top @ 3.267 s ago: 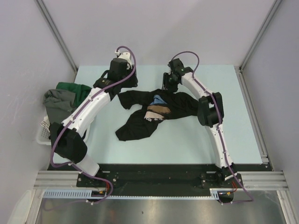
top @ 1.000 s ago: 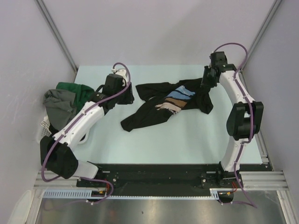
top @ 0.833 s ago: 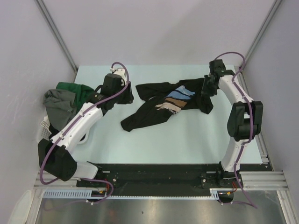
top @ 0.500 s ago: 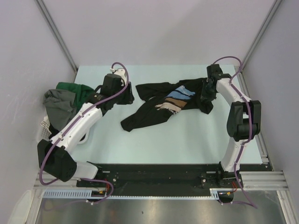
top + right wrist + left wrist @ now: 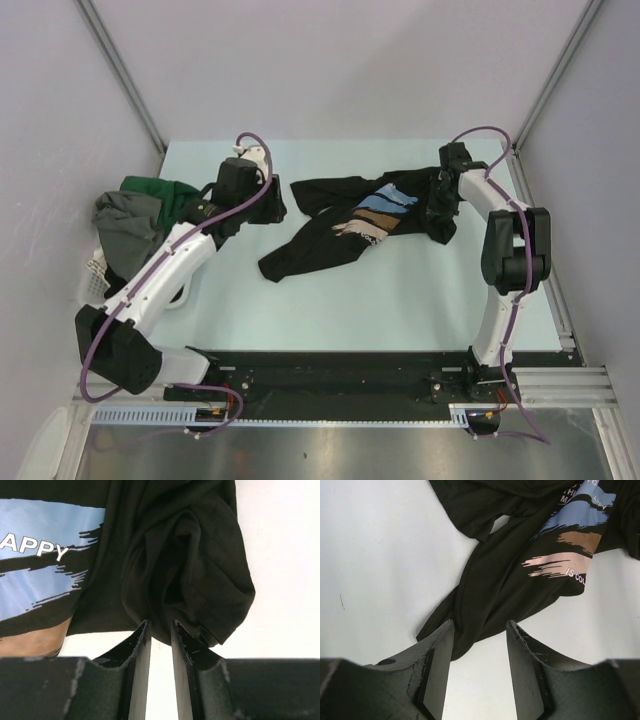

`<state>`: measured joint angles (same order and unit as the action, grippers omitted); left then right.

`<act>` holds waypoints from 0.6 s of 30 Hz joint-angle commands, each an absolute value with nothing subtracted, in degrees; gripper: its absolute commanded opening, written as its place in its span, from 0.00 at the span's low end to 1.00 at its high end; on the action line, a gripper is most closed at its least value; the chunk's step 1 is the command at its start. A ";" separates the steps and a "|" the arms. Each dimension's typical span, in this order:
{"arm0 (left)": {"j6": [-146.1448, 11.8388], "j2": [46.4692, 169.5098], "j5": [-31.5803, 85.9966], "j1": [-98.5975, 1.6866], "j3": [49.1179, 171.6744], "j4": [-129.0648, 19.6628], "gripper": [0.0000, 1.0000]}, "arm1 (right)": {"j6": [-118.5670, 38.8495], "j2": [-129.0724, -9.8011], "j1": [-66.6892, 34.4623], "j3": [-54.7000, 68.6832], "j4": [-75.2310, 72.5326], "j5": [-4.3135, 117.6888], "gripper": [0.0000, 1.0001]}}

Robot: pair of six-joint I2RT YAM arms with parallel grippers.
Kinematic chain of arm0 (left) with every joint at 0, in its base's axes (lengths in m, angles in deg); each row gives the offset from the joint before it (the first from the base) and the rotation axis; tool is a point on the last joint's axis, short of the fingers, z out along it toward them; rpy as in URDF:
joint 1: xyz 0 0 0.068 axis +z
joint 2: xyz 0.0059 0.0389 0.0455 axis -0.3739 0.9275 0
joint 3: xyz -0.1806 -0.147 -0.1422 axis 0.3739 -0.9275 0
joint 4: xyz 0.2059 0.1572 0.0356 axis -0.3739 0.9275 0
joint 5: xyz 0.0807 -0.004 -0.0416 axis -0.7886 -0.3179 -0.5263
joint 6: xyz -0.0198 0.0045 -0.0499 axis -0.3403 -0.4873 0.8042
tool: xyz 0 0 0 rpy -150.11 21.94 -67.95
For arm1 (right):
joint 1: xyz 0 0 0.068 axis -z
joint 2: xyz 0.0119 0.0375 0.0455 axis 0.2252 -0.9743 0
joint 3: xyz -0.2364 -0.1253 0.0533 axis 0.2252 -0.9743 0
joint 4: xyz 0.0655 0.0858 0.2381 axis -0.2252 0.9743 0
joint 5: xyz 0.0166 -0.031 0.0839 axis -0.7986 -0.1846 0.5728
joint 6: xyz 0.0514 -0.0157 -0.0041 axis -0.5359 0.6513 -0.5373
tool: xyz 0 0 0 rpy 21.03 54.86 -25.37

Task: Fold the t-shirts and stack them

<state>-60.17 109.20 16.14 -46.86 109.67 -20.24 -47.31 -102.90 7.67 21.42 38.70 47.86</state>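
Note:
A black t-shirt with a blue, brown and white chest print lies crumpled across the middle of the table. My right gripper sits at its bunched right end. In the right wrist view a fold of the black t-shirt dips between the narrow tips of my right gripper, which is part open. My left gripper hovers left of the shirt. The left wrist view shows my left gripper open and holding nothing, with the black t-shirt and its lower tip just beyond the fingers.
A white slatted basket stands at the table's left edge. A dark green shirt and a grey one are heaped over it. Grey walls close in on the left, back and right.
Over three seconds the right arm dragged the shirt to the right. In the last second the right gripper has sunk onto the shirt's right end. The left arm has barely shifted.

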 commanded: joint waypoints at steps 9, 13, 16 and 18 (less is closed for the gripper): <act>-58.96 105.62 14.64 -47.27 111.18 -19.64 0.52 | -47.28 -107.18 8.00 24.70 35.85 52.38 0.11; -58.34 105.80 13.94 -47.27 109.51 -19.29 0.52 | -47.55 -107.62 7.92 25.84 36.55 53.09 0.00; -57.99 106.23 13.41 -47.27 108.02 -19.81 0.52 | -47.90 -104.92 7.83 26.63 38.04 52.48 0.00; -57.90 106.94 13.15 -47.27 107.57 -20.86 0.52 | -48.16 -102.80 7.92 28.20 41.36 50.90 0.00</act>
